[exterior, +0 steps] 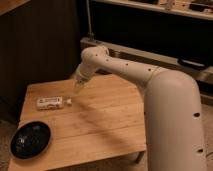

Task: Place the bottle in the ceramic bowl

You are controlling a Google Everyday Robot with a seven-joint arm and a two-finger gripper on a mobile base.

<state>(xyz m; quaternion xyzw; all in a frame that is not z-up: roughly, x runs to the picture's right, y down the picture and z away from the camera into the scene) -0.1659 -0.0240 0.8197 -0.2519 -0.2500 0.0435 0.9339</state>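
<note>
— Gripper [78,88] hangs on the end of the one white arm [125,70], over the far-left part of the table [110,122]. It sits just right of the bottle's cap end and a little beyond it. Its jaws are spread and there is nothing between them.

— And the bottle [50,103]?

— It lies on its side on the wood, at the left of the table, cap pointing right. It is apart from the gripper, and well apart from the ceramic bowl [31,140], which sits at the near-left corner.

— So where could this go sour?

— My first worry is the bottle rolling. It is round and lying flat, so if one finger touches down before the other, I'd expect it to roll or spin away instead of being caught. A pinch at the narrow cap end would probably slip, and the body looks like the safer hold.

— And the bowl end of things?

— That bowl is shallow and glossy, more plate than bowl. Released from too high, the bottle could bounce or roll over the low rim. The bowl is also close to the table's edge, so a knock from the arm or from a carried bottle might push it off.

— What's the count?

— One bottle, one bowl, one table, one arm and one gripper. I can't make out any other loose object on the tabletop.
</note>
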